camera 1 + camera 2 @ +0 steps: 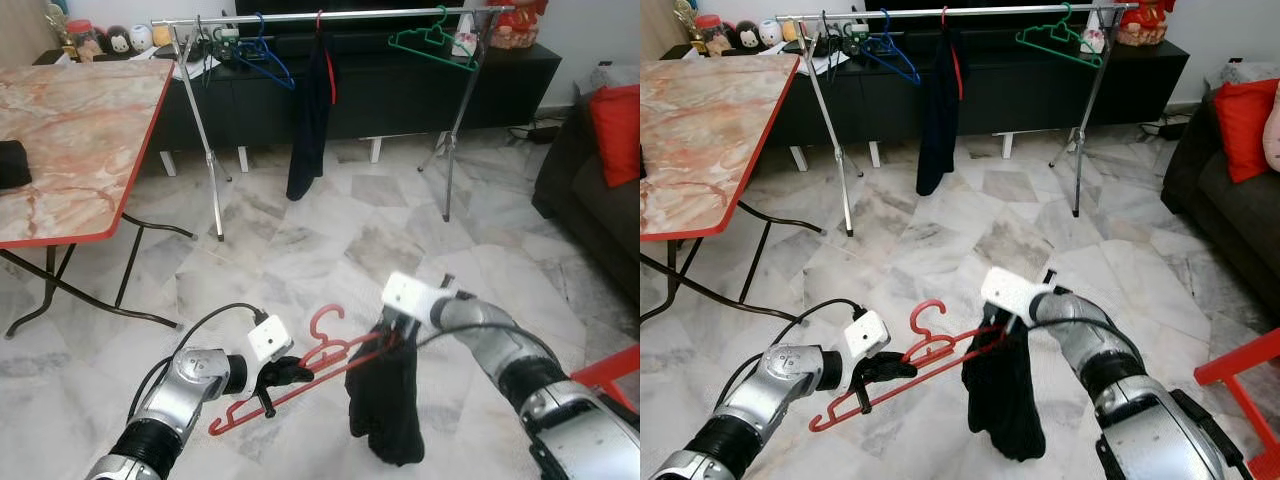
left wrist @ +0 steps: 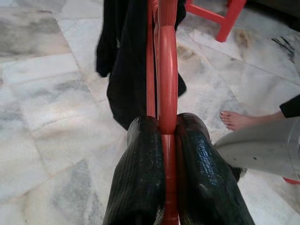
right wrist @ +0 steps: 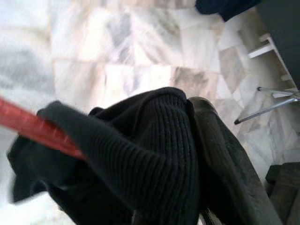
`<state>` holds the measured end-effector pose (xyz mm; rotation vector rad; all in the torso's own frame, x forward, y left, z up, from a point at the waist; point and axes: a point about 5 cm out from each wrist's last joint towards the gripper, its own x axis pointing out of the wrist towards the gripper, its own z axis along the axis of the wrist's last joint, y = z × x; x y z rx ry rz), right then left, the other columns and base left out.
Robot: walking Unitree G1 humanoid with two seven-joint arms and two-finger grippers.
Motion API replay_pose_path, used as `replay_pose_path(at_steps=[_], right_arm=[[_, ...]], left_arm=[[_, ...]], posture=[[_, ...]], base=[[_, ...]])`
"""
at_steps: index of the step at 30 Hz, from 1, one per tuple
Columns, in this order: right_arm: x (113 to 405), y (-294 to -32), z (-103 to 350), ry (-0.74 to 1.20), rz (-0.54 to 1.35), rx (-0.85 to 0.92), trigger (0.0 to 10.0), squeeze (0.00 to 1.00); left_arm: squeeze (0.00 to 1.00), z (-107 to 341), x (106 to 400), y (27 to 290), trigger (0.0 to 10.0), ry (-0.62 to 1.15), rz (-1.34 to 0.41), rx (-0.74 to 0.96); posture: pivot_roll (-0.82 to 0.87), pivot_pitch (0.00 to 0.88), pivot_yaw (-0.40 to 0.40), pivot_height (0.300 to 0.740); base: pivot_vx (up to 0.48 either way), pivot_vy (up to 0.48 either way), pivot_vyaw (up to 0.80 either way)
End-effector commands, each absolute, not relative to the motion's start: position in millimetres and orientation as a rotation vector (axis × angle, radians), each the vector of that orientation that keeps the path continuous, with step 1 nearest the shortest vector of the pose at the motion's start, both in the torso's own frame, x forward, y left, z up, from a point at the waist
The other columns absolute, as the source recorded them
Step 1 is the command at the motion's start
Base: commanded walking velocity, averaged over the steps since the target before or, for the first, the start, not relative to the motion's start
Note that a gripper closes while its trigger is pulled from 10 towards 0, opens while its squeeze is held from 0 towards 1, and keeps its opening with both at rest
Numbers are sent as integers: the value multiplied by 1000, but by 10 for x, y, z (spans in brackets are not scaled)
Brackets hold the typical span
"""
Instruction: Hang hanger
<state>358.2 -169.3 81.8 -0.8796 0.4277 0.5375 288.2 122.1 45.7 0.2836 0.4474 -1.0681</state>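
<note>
The red plastic hanger (image 1: 300,375) is held low over the marble floor (image 1: 330,230), well short of the clothes rail (image 1: 330,15) at the far side of the room. The left end effector (image 1: 283,373) has its two black fingers (image 2: 140,178) pinched narrow on the hanger's upper sloping arm, the red plastic clamped between them. A black knitted garment (image 1: 385,405) is draped over the hanger's other end and hangs down from it. The right end effector (image 1: 392,330) is at that end, one finger (image 3: 225,154) pressed against the ribbed knit; it appears to grip the cloth, though the fabric hides the second finger, so whether it is closed cannot be told.

On the rail hang a blue hanger (image 1: 262,55), a dark garment (image 1: 310,110) and a green hanger (image 1: 432,42). A marble-topped worktop with a red edge (image 1: 70,140) stands to the left.
</note>
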Motion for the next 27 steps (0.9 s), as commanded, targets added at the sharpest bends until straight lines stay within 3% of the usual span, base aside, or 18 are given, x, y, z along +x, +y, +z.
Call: replay_pose_path(at_steps=[1, 15, 27], right_arm=[[3632, -1624, 905, 384, 520, -815, 10000, 0], [3576, -1554, 778, 437, 507, -820, 10000, 0], [3580, -1525, 799, 422, 527, -812, 10000, 0]], left_arm=[[0, 491, 2925, 1214, 10000, 427, -1058, 279], [0, 478, 3161, 1279, 10000, 370, -761, 416], [0, 516, 3183, 1228, 10000, 313, -756, 354]], posture=[[-69, 25, -47, 740], [-76, 26, -52, 740], [-75, 24, -52, 740]], base=[[0, 0, 0], [0, 0, 0], [0, 0, 0]])
